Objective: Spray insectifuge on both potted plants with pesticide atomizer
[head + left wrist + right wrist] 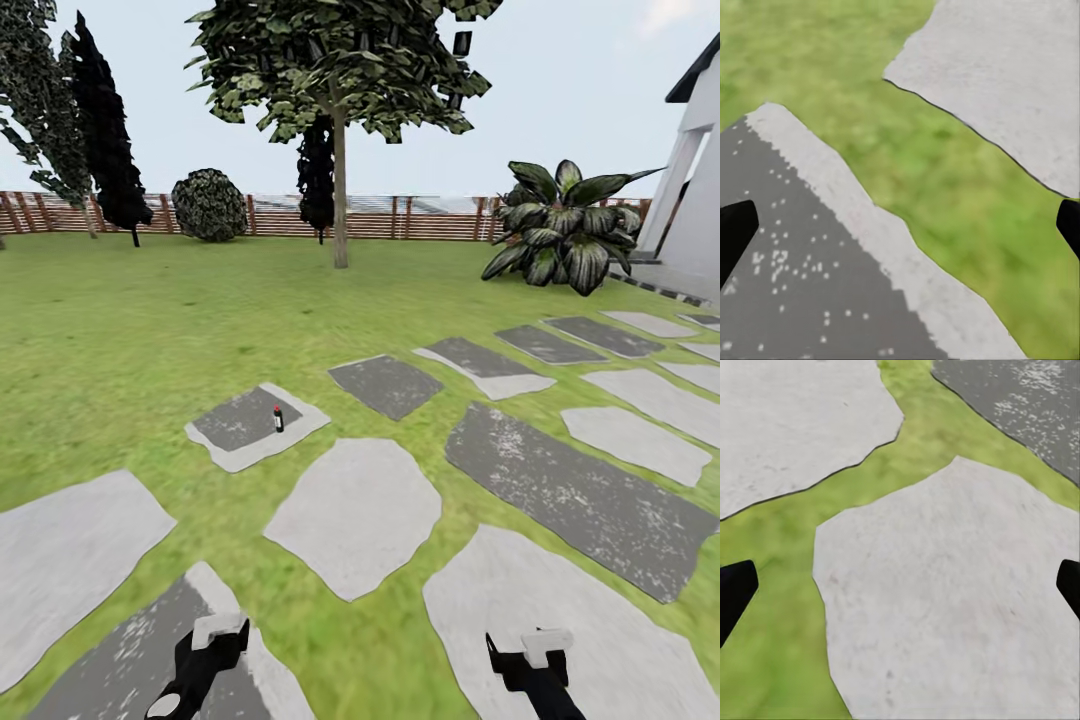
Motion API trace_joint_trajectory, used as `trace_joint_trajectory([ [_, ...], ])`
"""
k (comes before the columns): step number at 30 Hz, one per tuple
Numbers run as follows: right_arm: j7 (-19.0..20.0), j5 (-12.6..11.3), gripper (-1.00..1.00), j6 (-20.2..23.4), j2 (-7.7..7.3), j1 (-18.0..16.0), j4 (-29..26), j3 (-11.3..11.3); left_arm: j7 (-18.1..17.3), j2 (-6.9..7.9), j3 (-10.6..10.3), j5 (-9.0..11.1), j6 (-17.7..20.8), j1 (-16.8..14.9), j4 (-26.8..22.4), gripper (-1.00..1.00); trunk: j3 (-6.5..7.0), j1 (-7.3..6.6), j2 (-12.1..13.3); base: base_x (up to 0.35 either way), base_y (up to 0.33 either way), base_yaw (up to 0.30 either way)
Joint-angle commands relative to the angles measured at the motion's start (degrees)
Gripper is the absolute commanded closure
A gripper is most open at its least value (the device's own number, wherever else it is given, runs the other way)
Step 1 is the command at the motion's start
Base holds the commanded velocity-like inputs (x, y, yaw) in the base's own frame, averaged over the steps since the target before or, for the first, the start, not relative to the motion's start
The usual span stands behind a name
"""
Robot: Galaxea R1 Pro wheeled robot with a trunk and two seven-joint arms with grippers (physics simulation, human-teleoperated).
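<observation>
Clearly we are on the approach, with the pesticide atomizer (278,419) standing upright on a dark stepping stone with a pale border (256,426), a little left of the frame's centre in the head view and well beyond both arms. From here it reads as a small dark bottle with a reddish top; we cannot make out its trigger or label. Our left hand (212,640) sits low at the lower left of the frame and our right hand (535,655) at the lower right, both tucked close to the body, which we judge to be a travelling posture, not a reach. In the left wrist view the two dark fingertips (735,232) sit at opposite edges of the picture with grass and stone between them, so that hand is spread wide and carries nothing; the right wrist view shows its fingertips (735,589) likewise far apart over a pale slab (945,600), also holding nothing. Between us and the bottle lie a pale stone (355,515) and strips of lawn (150,330), with nothing upright in the way. Farther off, a tree (340,130) stands in the upper centre, a broad-leaved plant (565,230) at the upper right beside a white building (695,190), and a slatted fence (430,218) runs across the back. We see nothing here that we would call the low potted rosettes.
</observation>
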Motion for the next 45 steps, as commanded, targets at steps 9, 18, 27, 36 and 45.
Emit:
trace_joint_trajectory([
  [9,0.0,0.3,-1.0,-0.1,-0.02,0.0,0.1,0.0,-0.1,-0.01,0.1,0.0,-0.2,0.0,0.1,-1.0,-0.05,0.02,0.0,0.324,0.101,0.0],
  [18,0.0,0.3,-1.0,-0.1,-0.02,0.0,0.1,0.0,-0.1,-0.04,0.1,0.0,-0.2,0.0,0.1,-1.0,-0.05,0.02,0.0,0.324,0.101,0.0],
  [27,0.0,0.3,-1.0,-0.1,-0.02,0.0,0.1,0.0,-0.1,-0.03,0.1,0.0,-0.2,0.0,0.1,-1.0,-0.05,0.02,0.0,0.324,0.101,0.0],
  [36,0.0,0.3,-1.0,-0.2,-0.02,0.0,0.1,0.0,-0.1,-0.02,0.1,0.0,-0.2,0.0,0.1,-1.0,-0.05,0.02,0.0,0.324,0.101,0.0],
  [45,-0.1,0.3,-1.0,-0.2,0.0,0.0,0.1,0.0,-0.1,-0.02,0.1,0.0,-0.2,0.0,0.1,-1.0,-0.05,0.02,0.0,0.324,0.101,0.0],
])
